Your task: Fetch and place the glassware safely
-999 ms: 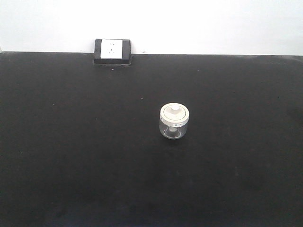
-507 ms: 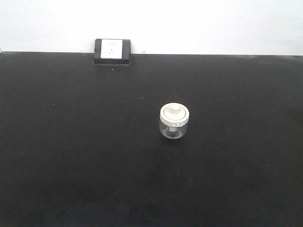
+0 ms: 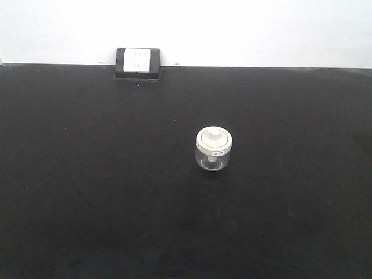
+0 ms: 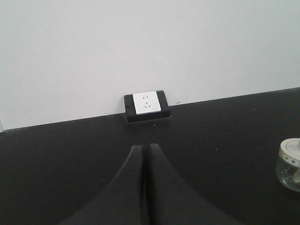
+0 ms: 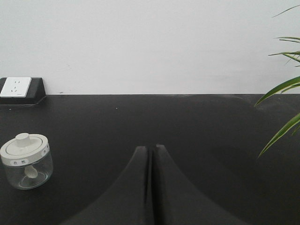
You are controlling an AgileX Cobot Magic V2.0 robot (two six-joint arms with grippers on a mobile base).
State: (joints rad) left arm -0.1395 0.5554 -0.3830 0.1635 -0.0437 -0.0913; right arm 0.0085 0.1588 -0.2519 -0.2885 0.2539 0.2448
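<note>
Both hands are held level above the desk (image 3: pixel 87 203), clenched on nothing: left hand (image 4: pixel 144 152), right hand (image 5: pixel 151 152). Jar (image 5: pixel 26 161) is seen upright, left of the right hand, right of the left hand.

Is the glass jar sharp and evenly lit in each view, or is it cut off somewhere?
Front view: glass jar whole, slightly soft, lid pale on the black table. Left wrist view: cut by the right edge. Right wrist view: clearest, lid label visible; even light, no glare.
</note>
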